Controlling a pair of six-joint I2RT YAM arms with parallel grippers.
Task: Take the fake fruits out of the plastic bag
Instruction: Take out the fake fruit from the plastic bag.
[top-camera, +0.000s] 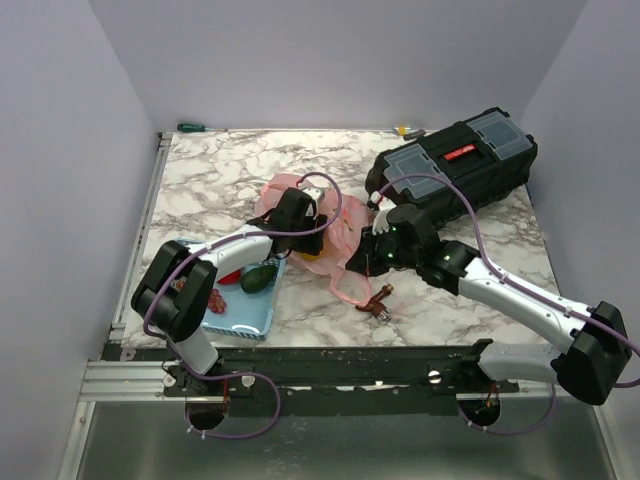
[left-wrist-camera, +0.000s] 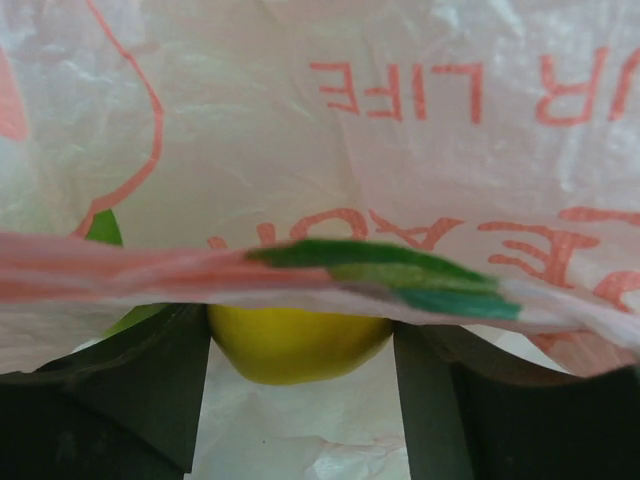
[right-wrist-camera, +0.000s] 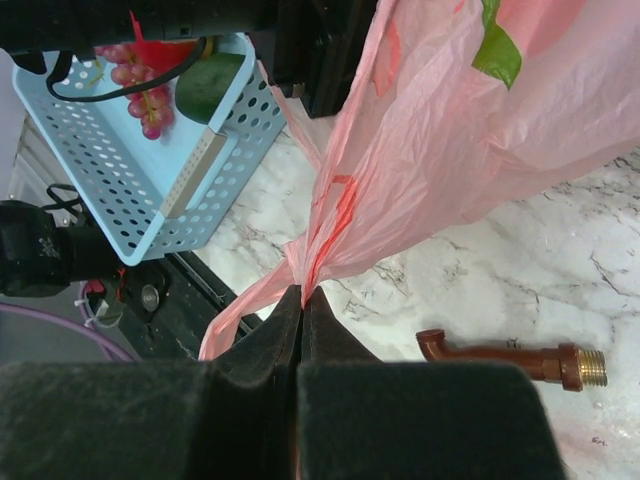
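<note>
While the right pincer (right-wrist-camera: 300, 300) is pressed together on a gathered strap of the plastic bag (right-wrist-camera: 440, 130), so that the film is held up off the surface (right-wrist-camera: 520, 260), the step in hand is judged to be the withdrawal of one fruit by the left pincer (left-wrist-camera: 300, 320). In the left wrist view the fingers (left-wrist-camera: 150, 390) are seen apart, with a yellow fruit (left-wrist-camera: 300, 350) between them. The pads already seem to bear on it. The fruit lies at 12 o'clock of the pincer, right at the fingertips and centred in the gap, and its upper half is hidden behind a folded rim of film. A green patch (left-wrist-camera: 105, 230) is noted at 10 o'clock; print or second fruit, not determinable. For a clean pull, the closure should be on the fruit's widest part and no film should be caught between pad and fruit, since the glossy skin is expected to slip. The strap should be kept taut by the right pincer so that the mouth is held wide, and the fruit should be drawn back along the line of the fingers. From above, the bag is seen mid-surface, with the light blue basket (top-camera: 245, 310) at 7 o'clock of it and a brass fitting (top-camera: 378, 306) at 5 o'clock.
</note>
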